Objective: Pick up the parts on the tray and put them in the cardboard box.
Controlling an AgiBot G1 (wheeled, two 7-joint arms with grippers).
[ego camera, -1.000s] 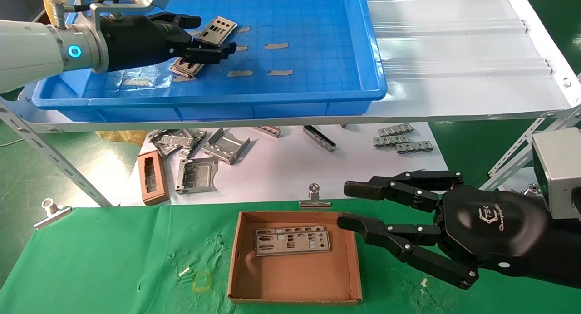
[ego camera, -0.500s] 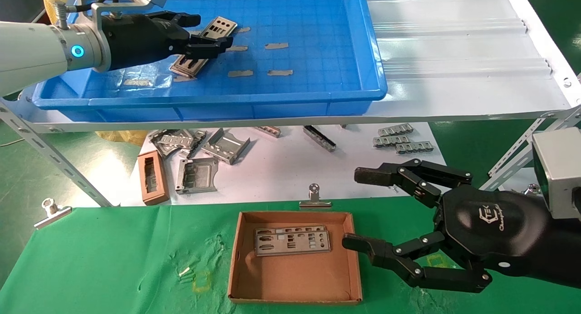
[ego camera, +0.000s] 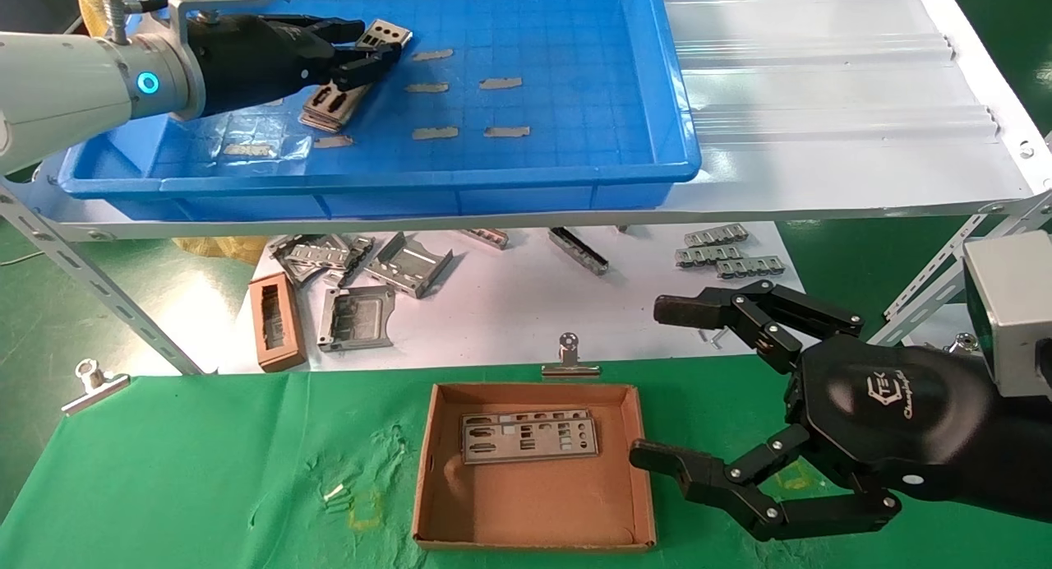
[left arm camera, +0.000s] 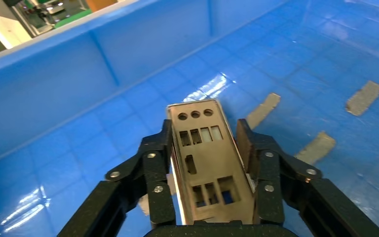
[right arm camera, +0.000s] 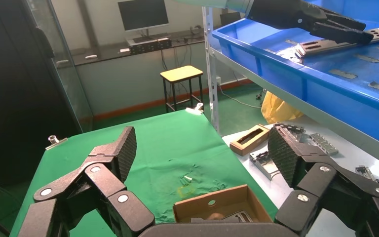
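Closing on one plate (left arm camera: 205,163) edgewise, my left gripper (ego camera: 362,55) has its two fingers (left arm camera: 155,163) beside the long sides, so the flat face shows to the wrist camera with its three round holes at the free end. I judge the edge grip suits a sheet this thin: it could hardly be pinched from above off a flat floor. In the head view the plate sits tilted, its far end raised above the tray (ego camera: 657,84), left of the tray's centre. Under it lies a small stack of plates (ego camera: 329,108) on the grid floor, just beside the grey tape strips (ego camera: 501,82), which I take as markers for laying parts out.

My right gripper (ego camera: 670,384) hangs with fingers spread wide and nothing between them, at the near-right part of the desk, just beside the right wall of the cardboard box (ego camera: 534,540). I read that as waiting clear of the drop zone.

The box sits at the near middle of the green cloth and holds two overlapping plates flat toward its far wall, leaving the near half free for the one I am closing on. Bent brackets (ego camera: 357,316) and clip strips (ego camera: 727,256) lie on the white sheet below the tray shelf; they are not mine to move. Next I must carry the plate over the tray's near wall and down to the box without letting it slip.
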